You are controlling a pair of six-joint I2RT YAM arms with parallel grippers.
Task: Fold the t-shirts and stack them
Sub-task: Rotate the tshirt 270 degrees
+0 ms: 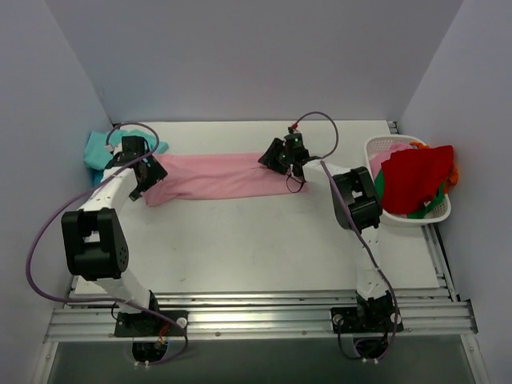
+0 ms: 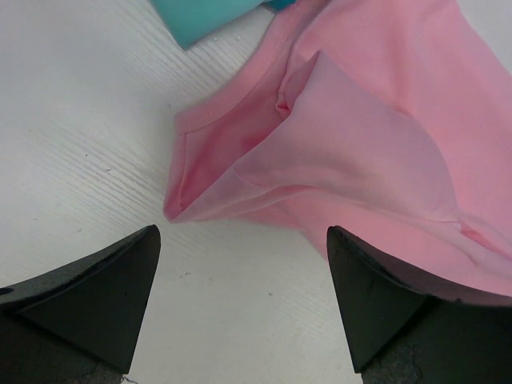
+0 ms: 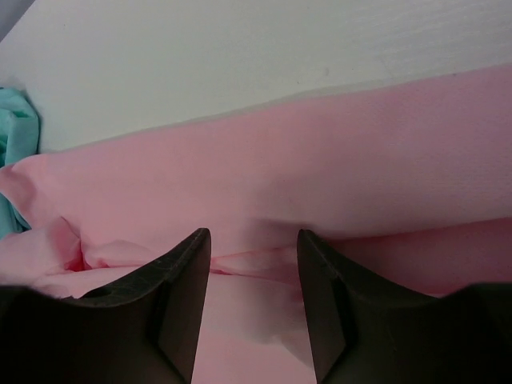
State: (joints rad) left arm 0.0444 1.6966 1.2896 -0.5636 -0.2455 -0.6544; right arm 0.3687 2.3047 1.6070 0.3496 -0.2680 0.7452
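Pink t-shirt (image 1: 220, 178) lies as a long, narrow band of soft matte cotton on the white, faintly grained counter (image 1: 240, 240), doubled lengthwise with a loose crease along it. Its end is rumpled ahead of the left tool (image 2: 242, 232), where a stitched hem curls open into a small pocket of cloth. That tool hangs low over bare counter with its dark wedge-shaped fingers spread wide and nothing between them, the hem just beyond their tips. Farther beyond it, past the pink cloth, a bunched teal t-shirt (image 1: 98, 148) lies touching the pink one. The right tool (image 3: 254, 232) is pressed down onto the band's other end, its jaws at a narrow gap with a raised pink ridge between them; whether they actually pinch it cannot be told. The left arm (image 1: 96, 240) is sharply folded at the elbow, its wrist pitched downward. The right arm (image 1: 356, 200) rises from its base, bends, and reaches across. To the right of its elbow, a white plastic basket (image 1: 436, 210) holds a red garment (image 1: 416, 180).
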